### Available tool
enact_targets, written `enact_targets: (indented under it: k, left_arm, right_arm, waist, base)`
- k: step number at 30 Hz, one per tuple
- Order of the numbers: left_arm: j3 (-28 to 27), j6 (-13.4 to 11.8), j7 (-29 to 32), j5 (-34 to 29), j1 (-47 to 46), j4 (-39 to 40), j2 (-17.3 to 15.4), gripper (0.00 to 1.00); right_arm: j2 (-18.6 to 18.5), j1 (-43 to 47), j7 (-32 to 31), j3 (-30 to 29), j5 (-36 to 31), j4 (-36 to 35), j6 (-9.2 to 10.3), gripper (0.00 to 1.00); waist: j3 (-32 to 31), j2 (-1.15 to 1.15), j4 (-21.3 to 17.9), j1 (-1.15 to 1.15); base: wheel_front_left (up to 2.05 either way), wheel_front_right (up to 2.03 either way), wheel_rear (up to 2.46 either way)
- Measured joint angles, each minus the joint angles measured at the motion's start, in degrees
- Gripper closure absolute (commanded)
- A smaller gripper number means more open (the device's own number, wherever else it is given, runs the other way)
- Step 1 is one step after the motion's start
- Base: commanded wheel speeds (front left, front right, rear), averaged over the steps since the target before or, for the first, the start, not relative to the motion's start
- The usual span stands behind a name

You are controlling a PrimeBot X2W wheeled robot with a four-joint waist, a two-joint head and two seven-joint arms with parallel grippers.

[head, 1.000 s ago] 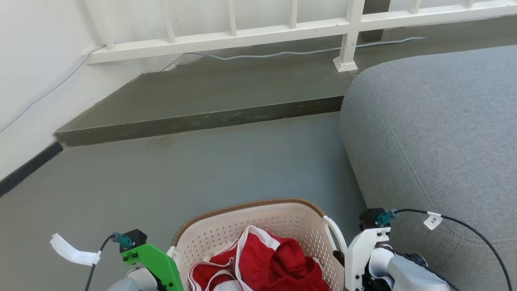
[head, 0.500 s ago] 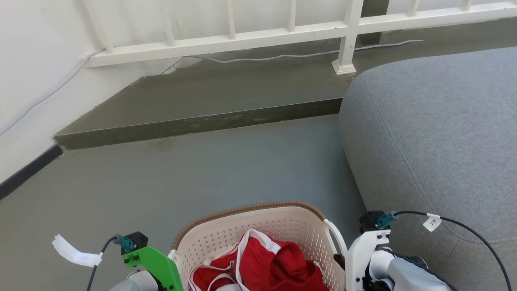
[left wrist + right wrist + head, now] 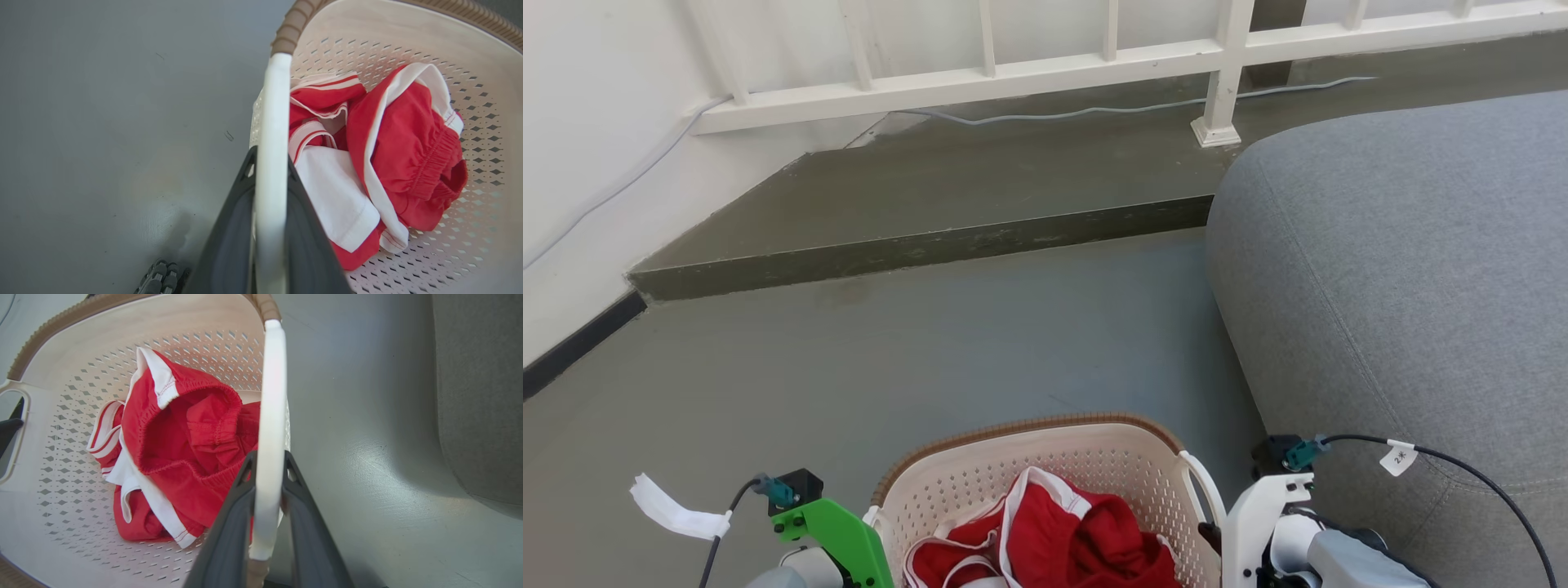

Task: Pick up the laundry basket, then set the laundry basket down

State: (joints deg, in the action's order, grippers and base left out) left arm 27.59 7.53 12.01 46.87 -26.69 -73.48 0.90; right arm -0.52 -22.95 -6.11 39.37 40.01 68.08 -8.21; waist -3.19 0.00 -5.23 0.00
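1. Our laundry basket (image 3: 980,478) sits slightly lower in the head view than a second ago.
2. Our left gripper (image 3: 269,157) and right gripper (image 3: 267,457) each clamp a white handle (image 3: 273,118).
3. Left of the grey sofa (image 3: 1405,269), it holds red-and-white clothes (image 3: 1086,539).

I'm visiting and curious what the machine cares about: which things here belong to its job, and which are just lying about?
Belongs to the job: laundry basket; left gripper, shut on its white handle; right gripper, shut on the other handle.
Just lying about: red and white clothes in the basket; grey upholstered seat; white railing; grey cable on the step.
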Motion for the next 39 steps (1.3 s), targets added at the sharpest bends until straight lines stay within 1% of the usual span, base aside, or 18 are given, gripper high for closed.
enact_targets:
  k: [26,39]
  left_arm:
    - [0.3,-0.5,0.0,1.3,0.0,-0.1,0.0,1.00]
    - [0.7,-0.6,-0.1,1.4,0.0,0.1,0.0,1.00]
  right_arm:
    - [0.0,0.0,0.0,1.3,2.2,0.1,0.00,1.00]
    - [0.0,0.0,0.3,1.5,2.9,0.1,0.00,1.00]
  waist:
    - [0.2,0.00,0.1,0.00]
    - [1.8,0.00,0.4,0.00]
  base:
    - [0.00,0.00,0.00]
    - [0.00,0.00,0.00]
